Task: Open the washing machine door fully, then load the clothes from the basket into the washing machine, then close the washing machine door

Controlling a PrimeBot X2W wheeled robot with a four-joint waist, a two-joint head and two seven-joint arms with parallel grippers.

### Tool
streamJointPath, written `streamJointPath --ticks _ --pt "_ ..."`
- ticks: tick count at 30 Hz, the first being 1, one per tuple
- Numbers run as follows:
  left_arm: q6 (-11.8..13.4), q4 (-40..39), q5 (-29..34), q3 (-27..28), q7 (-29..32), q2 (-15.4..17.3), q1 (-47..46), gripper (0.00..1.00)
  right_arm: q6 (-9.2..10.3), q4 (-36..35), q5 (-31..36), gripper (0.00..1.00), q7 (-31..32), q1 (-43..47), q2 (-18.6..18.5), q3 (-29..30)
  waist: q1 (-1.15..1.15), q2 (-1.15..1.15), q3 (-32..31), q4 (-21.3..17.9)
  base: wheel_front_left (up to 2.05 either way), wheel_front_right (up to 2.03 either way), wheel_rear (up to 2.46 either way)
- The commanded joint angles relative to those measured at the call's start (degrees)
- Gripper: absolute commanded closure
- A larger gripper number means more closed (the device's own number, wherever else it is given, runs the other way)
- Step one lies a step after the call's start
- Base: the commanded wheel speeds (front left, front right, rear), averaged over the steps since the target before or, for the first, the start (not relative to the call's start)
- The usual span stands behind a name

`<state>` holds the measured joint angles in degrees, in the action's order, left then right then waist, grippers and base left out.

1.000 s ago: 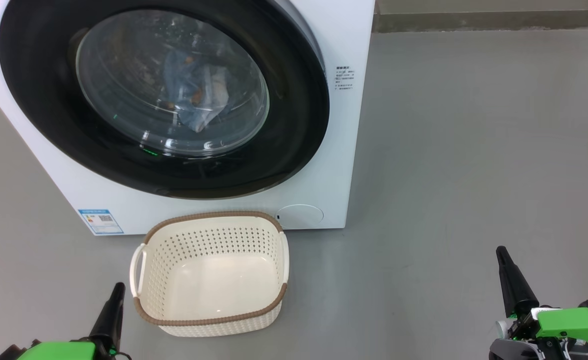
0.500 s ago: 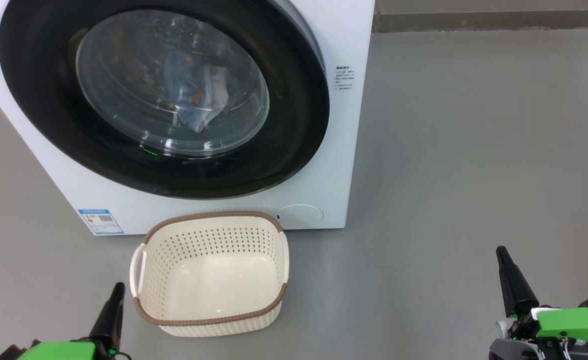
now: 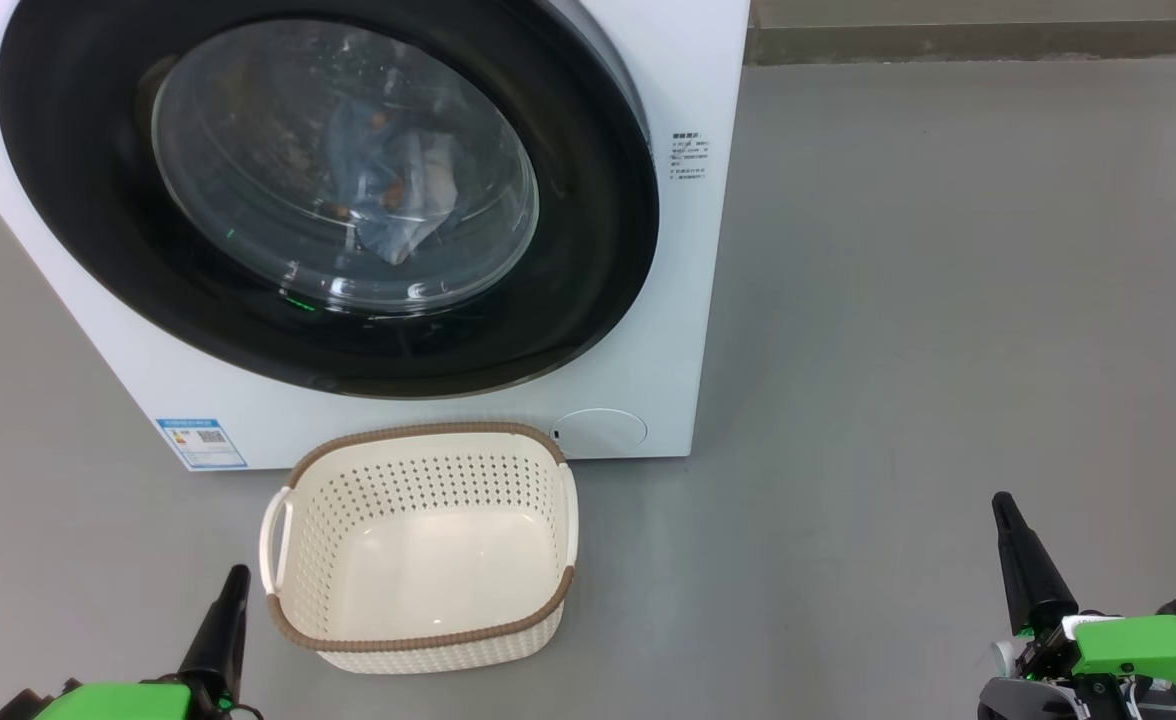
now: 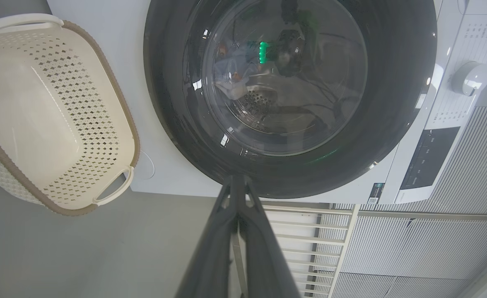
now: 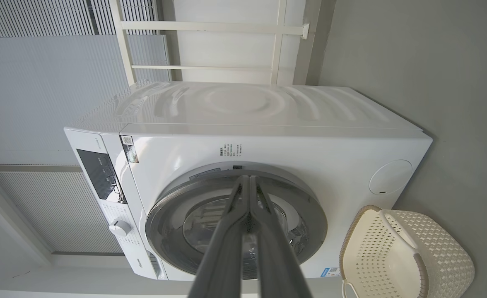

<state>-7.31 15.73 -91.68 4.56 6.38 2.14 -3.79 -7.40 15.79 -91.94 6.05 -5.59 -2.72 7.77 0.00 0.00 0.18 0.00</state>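
Grey concrete floor (image 3: 948, 300) runs all round the white washing machine (image 3: 673, 330), and the wrist views show pale slatted wall panels (image 5: 32, 82) behind it. The round door (image 3: 588, 240) sits closed against the machine's front. Through its glass a bundle of light blue clothes (image 3: 398, 200) lies inside the drum. The basket (image 3: 418, 432) stands on the floor just in front of the machine, below the door, with a bare bottom.

Judging by that, opening, loading and closing all look done, and I see nothing left to do. Whether the latch has caught cannot be told.

The left fingers (image 3: 228, 610) sit low at the head view's lower left, just beside the basket's near corner. They are pressed together and hold nothing. The right fingers (image 3: 1023, 570) sit at the lower right, well apart from basket and machine, likewise pressed together and empty.

The head view looks down into the basket but cuts off the machine's top. The left wrist view adds the dial (image 4: 471, 78), the dark display panel (image 4: 430, 157) and the drum's holes behind the glass. The right wrist view takes in nearly the whole machine: its rippled top (image 5: 235, 103), the round cap (image 5: 390, 177) at a lower corner, and the door lying flat against the front.
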Motion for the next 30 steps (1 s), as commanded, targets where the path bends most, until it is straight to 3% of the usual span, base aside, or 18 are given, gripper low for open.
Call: streamJointPath --ticks 1,30 --pt "-0.18 -1.68 -0.45 2.0 0.15 0.74 -2.4 1.0 -0.09 -1.77 -0.23 1.0 0.44 -0.59 -0.16 -1.26 0.0 0.0 0.0 0.0 0.0 0.0 0.0" --pt "-0.18 -1.68 -0.47 1.98 0.13 0.74 -2.4 1.0 -0.09 -1.77 -0.23 1.0 0.43 -0.59 -0.16 -1.26 0.0 0.0 0.0 0.0 0.0 0.0 0.0"
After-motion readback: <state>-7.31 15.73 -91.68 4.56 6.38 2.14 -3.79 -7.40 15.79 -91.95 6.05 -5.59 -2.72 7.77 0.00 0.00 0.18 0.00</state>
